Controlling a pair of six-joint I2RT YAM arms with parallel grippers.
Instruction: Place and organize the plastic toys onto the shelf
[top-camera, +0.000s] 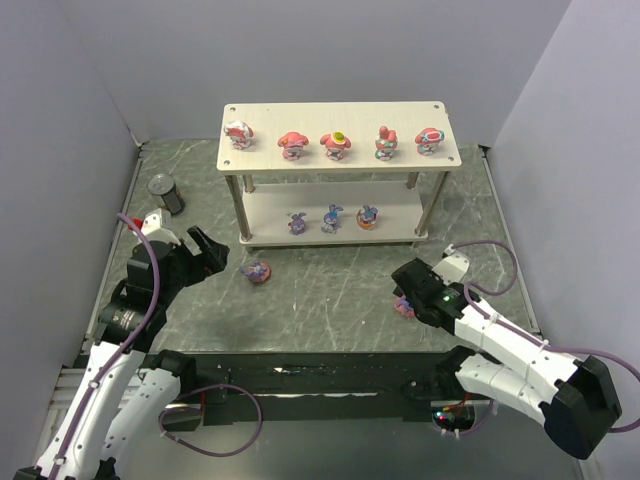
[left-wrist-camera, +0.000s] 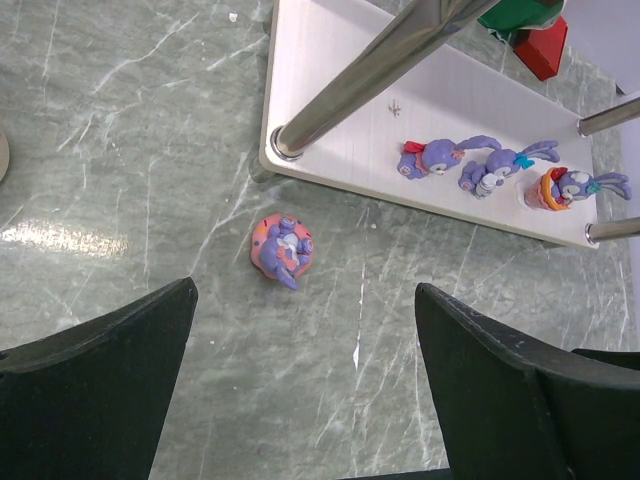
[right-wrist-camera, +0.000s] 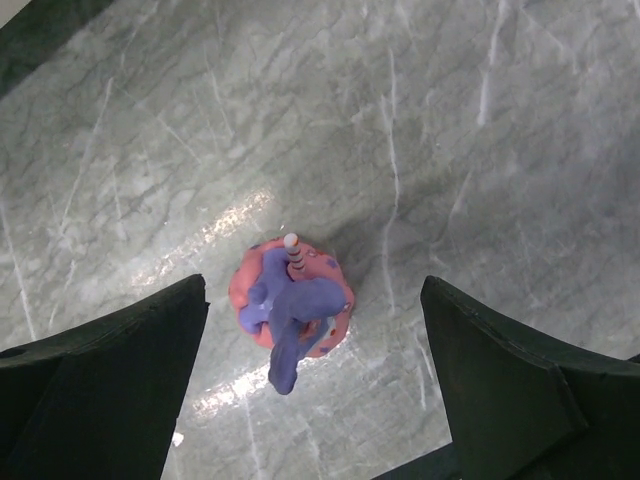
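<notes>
Right gripper (right-wrist-camera: 314, 300) hung wide open over the small purple-and-pink plastic cake figurine (right-wrist-camera: 290, 320); looked light, rigid, probably slippery, best pinched at its round base.

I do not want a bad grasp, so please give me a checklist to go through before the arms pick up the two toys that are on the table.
1. The right gripper is open: ok.
2. The pink-and-purple toy lies between its fingers: ok.
3. The right gripper is low enough to close on it: cannot tell.
4. The left gripper is open: ok.
5. The second toy lies between the left gripper's fingers: not ok, it is beyond the fingertips.
6. The lower board of the shelf has bare room: ok.
</notes>
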